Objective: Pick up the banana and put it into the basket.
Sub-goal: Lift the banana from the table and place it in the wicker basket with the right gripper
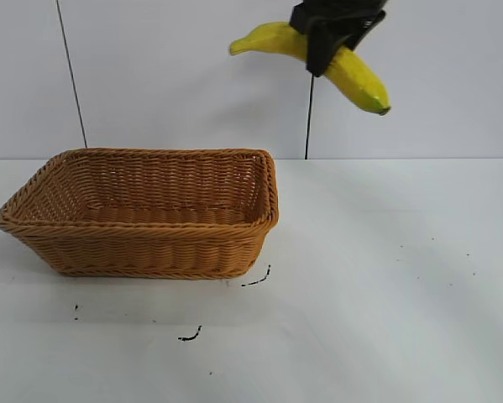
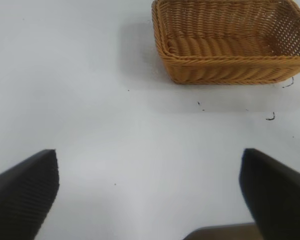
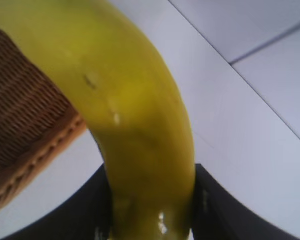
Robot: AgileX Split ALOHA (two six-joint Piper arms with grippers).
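The right hand [image 1: 328, 44] hangs high above the desk [image 1: 385, 277], at the top edge of the exterior view, clenched around the banana [image 1: 356, 75] near its middle. The banana is lifted clear of the desk and is held tilted: its stem end points toward the left arm's side and sits slightly higher, while its greenish dark tip slopes down toward the right arm's side. In the right wrist view the banana [image 3: 134, 115] fills much of the picture, its yellow skin pinched between the two dark fingers [image 3: 225, 210], one on either side. The basket [image 1: 146, 214] stands on the desk below and to the left of the held fruit, well apart from it; the banana is not over the basket opening but beyond the basket's right-hand end. The basket's braided rim shows whole and nothing can be seen lying inside it. A corner of the woven basket [image 3: 19, 125] also appears behind the banana in the right wrist view. The left hand [image 2: 148, 192] is released, its two dark fingers [image 2: 22, 192] spread wide over bare desk [image 2: 89, 100], with the basket [image 2: 230, 45] farther off in its view. A few small dark marks [image 1: 255, 280] dot the desk just beside the basket's near side.
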